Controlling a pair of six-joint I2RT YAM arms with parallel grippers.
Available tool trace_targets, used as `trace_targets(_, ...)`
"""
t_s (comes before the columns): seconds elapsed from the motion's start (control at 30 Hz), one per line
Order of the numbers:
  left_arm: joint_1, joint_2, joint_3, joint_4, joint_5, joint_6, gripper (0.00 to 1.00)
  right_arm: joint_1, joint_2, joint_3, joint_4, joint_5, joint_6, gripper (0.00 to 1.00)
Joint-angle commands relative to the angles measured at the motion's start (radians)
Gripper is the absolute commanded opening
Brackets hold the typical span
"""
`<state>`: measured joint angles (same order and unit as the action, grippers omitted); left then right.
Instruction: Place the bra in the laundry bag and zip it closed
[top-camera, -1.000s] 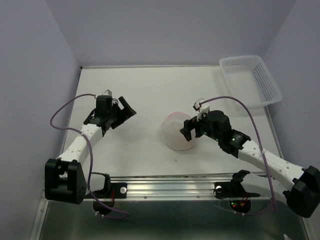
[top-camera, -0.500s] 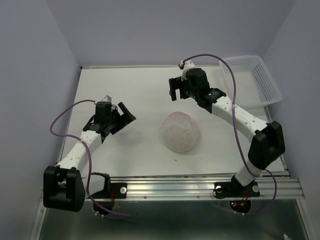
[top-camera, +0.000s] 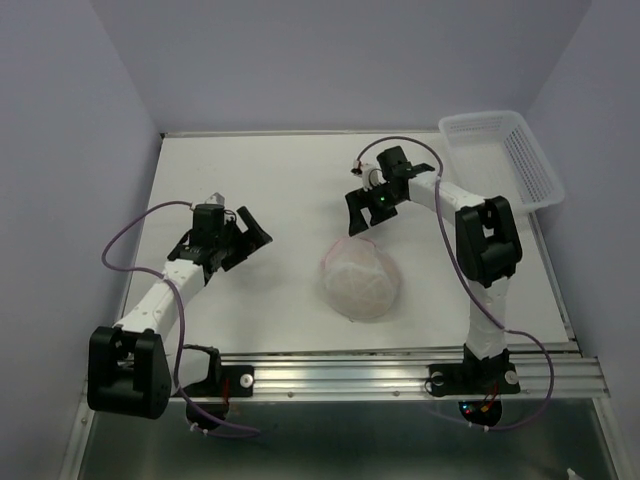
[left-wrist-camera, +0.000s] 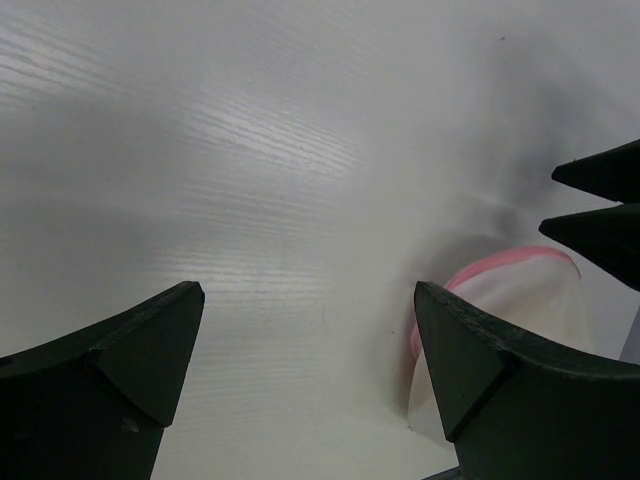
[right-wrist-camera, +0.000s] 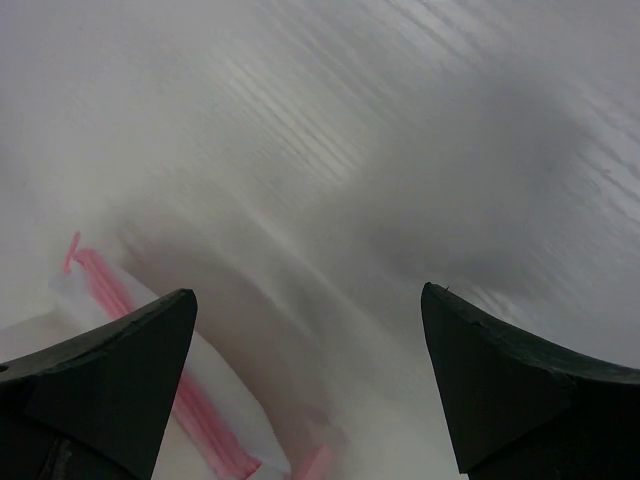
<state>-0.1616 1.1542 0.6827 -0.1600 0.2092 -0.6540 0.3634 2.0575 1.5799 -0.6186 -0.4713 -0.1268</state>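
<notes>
The laundry bag (top-camera: 361, 282), a round white mesh pouch with a pink zipper band along its far rim, lies mid-table. The bra is hidden from every view. My left gripper (top-camera: 252, 229) hovers to the bag's left, open and empty. Its wrist view shows the bag (left-wrist-camera: 520, 295) past the right finger and bare table around the left gripper (left-wrist-camera: 305, 292). My right gripper (top-camera: 363, 210) hangs open just beyond the bag's far rim. The right wrist view is blurred: the right gripper (right-wrist-camera: 308, 298) holds nothing, and the pink-banded bag (right-wrist-camera: 205, 425) sits at the lower left.
A rigid white slotted basket (top-camera: 505, 160) stands at the far right corner. Purple walls close off the left, back and right sides. The right arm's upright link (top-camera: 487, 262) stands right of the bag.
The right arm swung from the bag's right side to the far side and folded back, so its gripper now hangs over the far rim. The left arm barely moved.
</notes>
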Motion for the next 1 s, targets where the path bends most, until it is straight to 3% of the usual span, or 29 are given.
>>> trace_targets(0.0,0.002,0.021,-0.015,0.016,-0.002,0.017,0.99,0.017,0.065,0.080,-0.130,-0.171,-0.063,1.00)
trace_targets(0.4,0.002,0.039,-0.015,0.022,0.007,0.021,0.99,0.017,0.012,0.025,-0.127,-0.325,-0.143,1.00)
trace_targets(0.67,0.002,0.015,-0.034,0.031,0.007,0.007,0.99,0.035,0.044,0.213,-0.104,-0.290,-0.130,1.00)
trace_targets(0.97,0.002,-0.010,-0.038,0.017,-0.007,-0.004,0.99,0.138,0.122,0.327,-0.234,-0.254,-0.226,1.00)
